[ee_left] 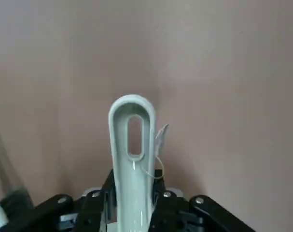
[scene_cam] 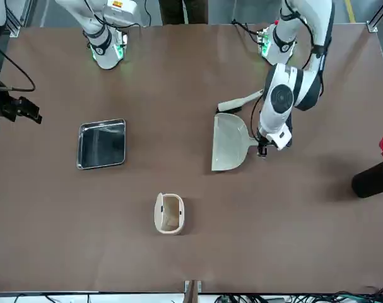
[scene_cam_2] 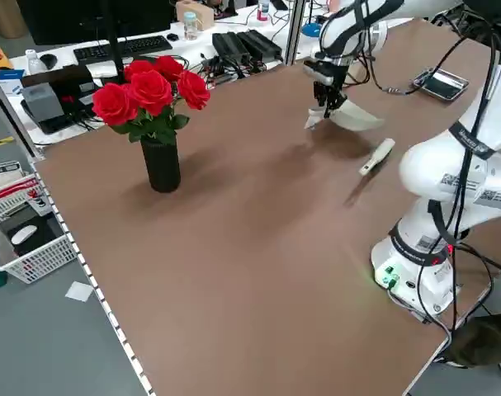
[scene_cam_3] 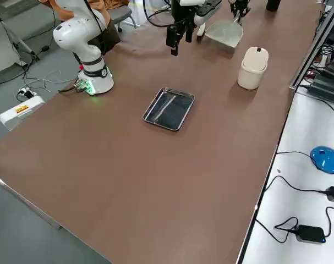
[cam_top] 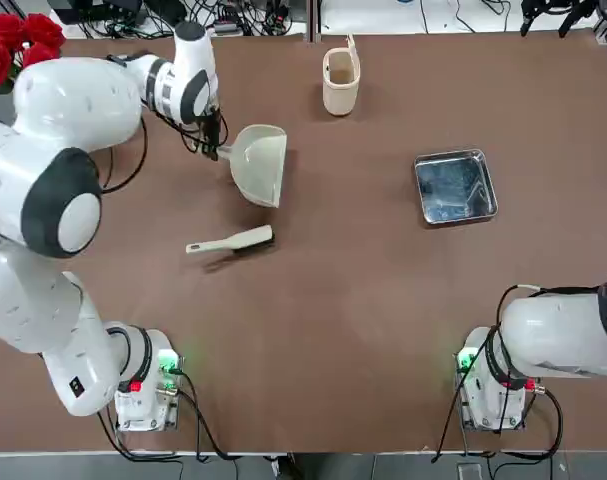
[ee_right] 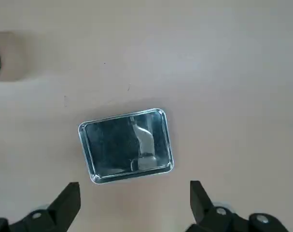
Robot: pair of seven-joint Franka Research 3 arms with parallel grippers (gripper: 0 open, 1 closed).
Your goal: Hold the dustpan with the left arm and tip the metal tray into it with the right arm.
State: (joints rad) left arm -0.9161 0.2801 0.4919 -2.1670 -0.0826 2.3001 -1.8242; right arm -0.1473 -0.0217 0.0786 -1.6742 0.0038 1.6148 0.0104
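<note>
The cream dustpan [cam_top: 258,160] is held up above the brown table at the far left, its flared mouth toward the right. My left gripper [cam_top: 215,148] is shut on its stubby looped handle [ee_left: 132,140], as the left wrist view shows. The shiny metal tray [cam_top: 455,187] lies flat on the right half of the table, empty. My right gripper [ee_right: 134,205] hangs open high above the tray, apart from it, and it shows at the edge of the front view [scene_cam: 17,108].
A slim cream brush [cam_top: 231,241] lies just nearer the robot than the dustpan. A cream cup-shaped bin [cam_top: 341,80] stands at the far middle. A black vase of red roses [scene_cam_2: 155,124] stands at the far left corner.
</note>
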